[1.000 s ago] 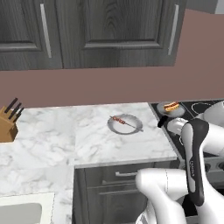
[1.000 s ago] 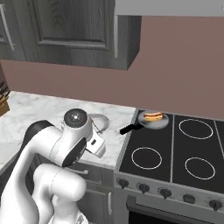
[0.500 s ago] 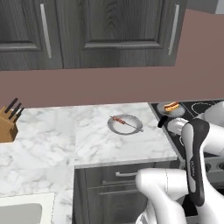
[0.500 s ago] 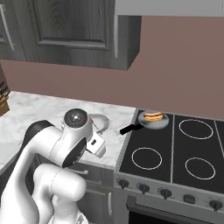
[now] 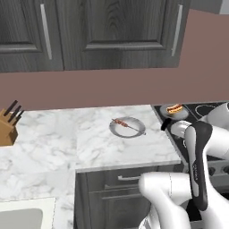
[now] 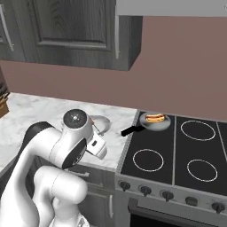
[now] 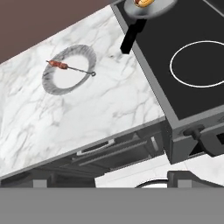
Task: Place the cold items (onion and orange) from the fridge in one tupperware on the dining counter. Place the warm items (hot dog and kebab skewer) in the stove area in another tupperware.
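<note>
Marble counter (image 5: 53, 147) bears plate (image 5: 128, 130) with kebab skewer (image 5: 125, 124); hot dog (image 6: 154, 118) in pan (image 6: 156, 124); gripper jaws spread, empty

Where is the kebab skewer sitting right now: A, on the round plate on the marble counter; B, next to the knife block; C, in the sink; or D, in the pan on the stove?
A: the kebab skewer lies across the round plate on the marble counter, left of the stove, while the pan holds the hot dog.
</note>
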Tool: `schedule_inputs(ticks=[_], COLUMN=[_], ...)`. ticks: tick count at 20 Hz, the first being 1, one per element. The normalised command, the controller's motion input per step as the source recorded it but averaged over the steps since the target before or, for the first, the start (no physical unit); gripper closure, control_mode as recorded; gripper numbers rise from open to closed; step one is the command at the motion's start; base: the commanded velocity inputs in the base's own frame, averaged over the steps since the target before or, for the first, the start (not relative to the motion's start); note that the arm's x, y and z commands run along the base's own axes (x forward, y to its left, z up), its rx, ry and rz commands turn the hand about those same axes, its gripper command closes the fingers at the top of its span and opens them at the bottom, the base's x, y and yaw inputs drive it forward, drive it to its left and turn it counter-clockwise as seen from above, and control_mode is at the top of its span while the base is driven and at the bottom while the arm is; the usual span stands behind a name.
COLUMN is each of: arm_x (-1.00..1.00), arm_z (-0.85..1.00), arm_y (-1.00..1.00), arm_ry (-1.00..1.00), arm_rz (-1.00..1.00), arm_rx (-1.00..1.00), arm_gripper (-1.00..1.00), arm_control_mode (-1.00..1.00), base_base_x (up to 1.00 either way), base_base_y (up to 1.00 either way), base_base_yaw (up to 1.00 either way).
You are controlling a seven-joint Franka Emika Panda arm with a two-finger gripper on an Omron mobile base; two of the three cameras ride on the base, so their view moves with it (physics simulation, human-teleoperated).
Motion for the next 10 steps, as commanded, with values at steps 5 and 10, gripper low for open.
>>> schedule_inputs(ticks=[5,10], arm_x=[0.00,0.00], arm_z=[0.00,0.00], arm_y=[0.00,0.00], arm_ry=[0.00,0.00], arm_rz=[0.00,0.00], arm_rx=[0.00,0.00], arm_gripper=[-1.00,-1.00], arm_control_mode=[1.00,1.00], base_base_x=[0.42,0.57], base_base_y=[-0.13,-0.31], base_base_yaw=[-0.04,-0.15])
